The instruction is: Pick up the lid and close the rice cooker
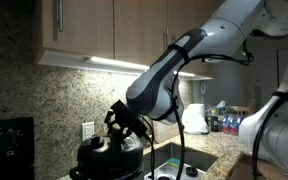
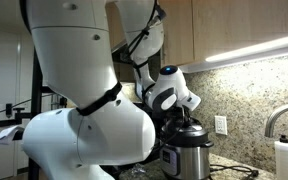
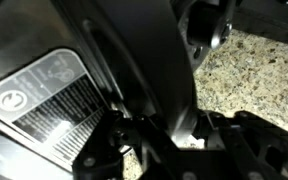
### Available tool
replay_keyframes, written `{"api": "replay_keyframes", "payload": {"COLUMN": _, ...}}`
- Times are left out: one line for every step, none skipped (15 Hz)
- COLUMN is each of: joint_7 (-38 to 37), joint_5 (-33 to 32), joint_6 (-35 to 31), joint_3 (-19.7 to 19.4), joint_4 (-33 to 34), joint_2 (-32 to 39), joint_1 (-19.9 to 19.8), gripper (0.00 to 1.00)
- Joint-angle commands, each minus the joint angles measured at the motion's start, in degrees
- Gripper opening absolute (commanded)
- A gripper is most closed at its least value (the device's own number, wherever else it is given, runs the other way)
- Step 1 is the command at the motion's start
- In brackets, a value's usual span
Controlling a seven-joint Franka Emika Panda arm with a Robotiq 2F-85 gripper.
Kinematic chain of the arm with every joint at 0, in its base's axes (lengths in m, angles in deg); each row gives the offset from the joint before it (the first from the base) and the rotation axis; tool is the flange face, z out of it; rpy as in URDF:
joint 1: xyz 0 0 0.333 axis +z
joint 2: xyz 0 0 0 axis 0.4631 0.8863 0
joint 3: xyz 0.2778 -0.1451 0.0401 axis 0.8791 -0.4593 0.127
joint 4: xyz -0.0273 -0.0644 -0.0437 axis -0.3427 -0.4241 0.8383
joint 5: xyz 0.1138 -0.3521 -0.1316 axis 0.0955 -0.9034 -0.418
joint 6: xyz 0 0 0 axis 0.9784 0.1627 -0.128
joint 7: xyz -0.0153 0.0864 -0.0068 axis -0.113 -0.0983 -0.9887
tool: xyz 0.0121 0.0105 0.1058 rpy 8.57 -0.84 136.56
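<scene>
In an exterior view the black domed lid (image 1: 96, 156), knob upward, sits on top of the rice cooker. My gripper (image 1: 119, 125) is at the knob on its top, above the steel of the rice cooker (image 1: 133, 146). In an exterior view my gripper (image 2: 187, 121) hangs just over the dark lid (image 2: 189, 135), which is on top of the rice cooker (image 2: 189, 162). In the wrist view the gripper (image 3: 169, 135) is shut, and a black curved shape runs up from the jaws. A dark body with a silver label (image 3: 49, 100) fills the left.
Behind are a speckled granite backsplash, wall outlet (image 1: 88, 130) and wooden cabinets. A flat black appliance (image 1: 6, 145) stands at the far left. A sink (image 1: 184, 160), white rounded lump (image 1: 194, 118) and bottles (image 1: 222, 123) lie beyond. A faucet (image 2: 279, 120) and soap bottle (image 2: 282, 160) stand nearby.
</scene>
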Motion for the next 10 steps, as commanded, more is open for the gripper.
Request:
{"api": "replay_keyframes", "payload": {"joint_7": -1.76, "joint_5": 9.01, "joint_6": -11.36, "joint_3": 0.53, "joint_4": -0.01, "joint_2": -8.84, "joint_1": 3.89, "gripper": 0.02}}
{"api": "replay_keyframes", "payload": {"joint_7": 3.48, "joint_5": 10.30, "joint_6": -4.14, "joint_3": 0.16, "joint_4": 4.57, "joint_2": -7.16, "joint_1": 0.14, "gripper": 0.02}}
{"api": "replay_keyframes", "payload": {"joint_7": 4.37, "joint_5": 12.03, "joint_6": -5.29, "joint_3": 0.02, "joint_4": 4.23, "joint_2": -6.88, "joint_1": 1.42, "gripper": 0.02}}
{"api": "replay_keyframes", "payload": {"joint_7": 1.83, "joint_5": 14.22, "joint_6": -12.10, "joint_3": 0.02, "joint_4": 0.46, "joint_2": -7.44, "joint_1": 6.48, "gripper": 0.02}}
{"api": "replay_keyframes", "payload": {"joint_7": 7.12, "joint_5": 14.91, "joint_6": -3.36, "joint_3": -0.02, "joint_4": 6.39, "joint_2": -6.30, "joint_1": 1.28, "gripper": 0.02}}
{"api": "replay_keyframes", "payload": {"joint_7": 8.89, "joint_5": 16.81, "joint_6": -3.81, "joint_3": -0.24, "joint_4": 6.81, "joint_2": -6.73, "joint_1": 2.20, "gripper": 0.02}}
{"api": "replay_keyframes", "payload": {"joint_7": 6.66, "joint_5": 19.16, "joint_6": -11.32, "joint_3": -0.34, "joint_4": 2.76, "joint_2": -7.75, "joint_1": 8.21, "gripper": 0.02}}
{"api": "replay_keyframes", "payload": {"joint_7": 10.57, "joint_5": 19.66, "joint_6": -6.88, "joint_3": -0.35, "joint_4": 6.17, "joint_2": -7.67, "joint_1": 5.29, "gripper": 0.02}}
{"api": "replay_keyframes", "payload": {"joint_7": 15.07, "joint_5": 20.39, "joint_6": -4.34, "joint_3": -0.55, "joint_4": 9.39, "joint_2": -8.39, "joint_1": 3.52, "gripper": 0.02}}
{"api": "replay_keyframes", "payload": {"joint_7": 17.13, "joint_5": 19.57, "joint_6": -3.44, "joint_3": -0.61, "joint_4": 10.12, "joint_2": -8.01, "joint_1": 3.39, "gripper": 0.02}}
